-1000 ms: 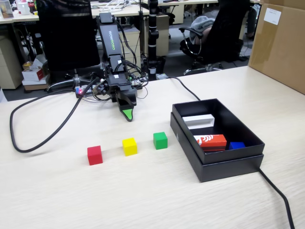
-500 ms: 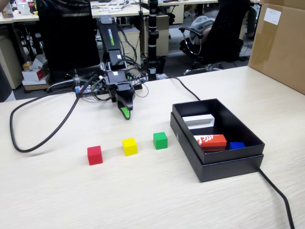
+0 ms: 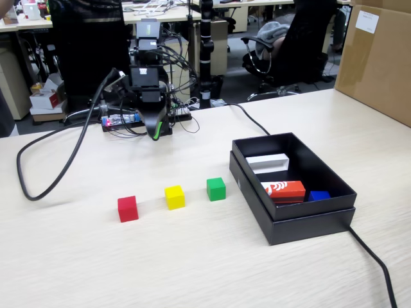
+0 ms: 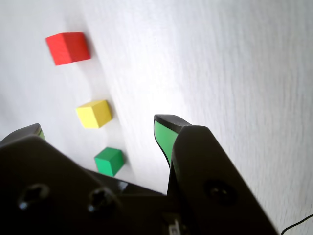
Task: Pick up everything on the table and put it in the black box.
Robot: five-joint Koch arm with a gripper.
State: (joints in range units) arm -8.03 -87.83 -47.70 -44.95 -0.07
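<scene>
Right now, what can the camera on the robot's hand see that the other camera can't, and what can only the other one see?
Only the wrist view shows the gripper up close: its green-lined fingers stand apart, with nothing between them.

Only the fixed view shows the black box, with a white block, a long red block and a blue block inside it, plus the brown carton and the office behind.

Both show the red cube, yellow cube and green cube in a row on the table.

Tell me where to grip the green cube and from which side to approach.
Grip the green cube across two opposite flat side faces, coming straight down. It sits flat, clear of the yellow cube and the black box, leaving room for the open gripper.
</scene>
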